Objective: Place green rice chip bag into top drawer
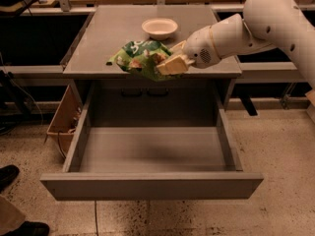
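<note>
One gripper (pixel 171 65) pinches green rice chip bag (pixel 139 58) above top drawer (pixel 147 187) — grip partly hidden.

Clear way to the open drawer, with walls on either side and a bowl behind.

The gripper (pixel 172 64), clamped on the green rice chip bag (pixel 139 58), hangs over the front edge of the grey table (pixel 113 33). At 6 o'clock from it the top drawer (pixel 152 186) stands pulled out, its floor open from above. Its side walls bound the way at 4 and 8 o'clock, and its front panel closes the near end. The white bowl (pixel 159 27) sits on the table at 12 o'clock, apart from the bag. A cardboard box (pixel 61 117) stands outside the drawer wall at 8 o'clock.
</note>
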Tool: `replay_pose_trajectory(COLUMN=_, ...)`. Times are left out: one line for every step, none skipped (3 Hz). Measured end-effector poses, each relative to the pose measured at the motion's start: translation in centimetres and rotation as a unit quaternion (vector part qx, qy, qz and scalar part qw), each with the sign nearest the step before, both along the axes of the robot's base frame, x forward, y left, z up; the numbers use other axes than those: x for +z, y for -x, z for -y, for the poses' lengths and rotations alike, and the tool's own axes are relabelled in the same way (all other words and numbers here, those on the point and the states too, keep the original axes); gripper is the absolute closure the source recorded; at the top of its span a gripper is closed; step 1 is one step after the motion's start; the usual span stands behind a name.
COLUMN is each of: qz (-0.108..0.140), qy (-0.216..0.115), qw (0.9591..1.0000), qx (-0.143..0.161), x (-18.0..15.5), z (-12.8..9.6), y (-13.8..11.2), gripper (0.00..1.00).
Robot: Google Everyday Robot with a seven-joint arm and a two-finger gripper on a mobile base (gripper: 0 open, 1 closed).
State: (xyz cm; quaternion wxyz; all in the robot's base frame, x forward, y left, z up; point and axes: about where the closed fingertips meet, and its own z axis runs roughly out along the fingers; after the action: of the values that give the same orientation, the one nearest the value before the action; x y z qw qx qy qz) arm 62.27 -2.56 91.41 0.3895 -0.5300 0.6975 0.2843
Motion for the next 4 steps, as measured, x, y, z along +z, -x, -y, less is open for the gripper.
replay_pose_trajectory(qz=-0.003, qy=0.007, qw=0.9999, qx=0.015, x=-1.2, z=1.6, y=2.2, gripper=1.0)
replay_pose_trajectory(qz=-0.003, qy=0.02, qw=0.9997, qx=0.016, x=-2.4, z=4.7, y=4.2, gripper=1.0)
replay_pose_trajectory(qz=-0.006, qy=0.049, qw=0.9986, qx=0.016, x=-4.6, z=8.2, y=5.3, gripper=1.0)
replay_pose_trajectory(qz=-0.011, qy=0.088, qw=0.996, qx=0.01, x=-7.1, z=10.9, y=5.4, gripper=1.0)
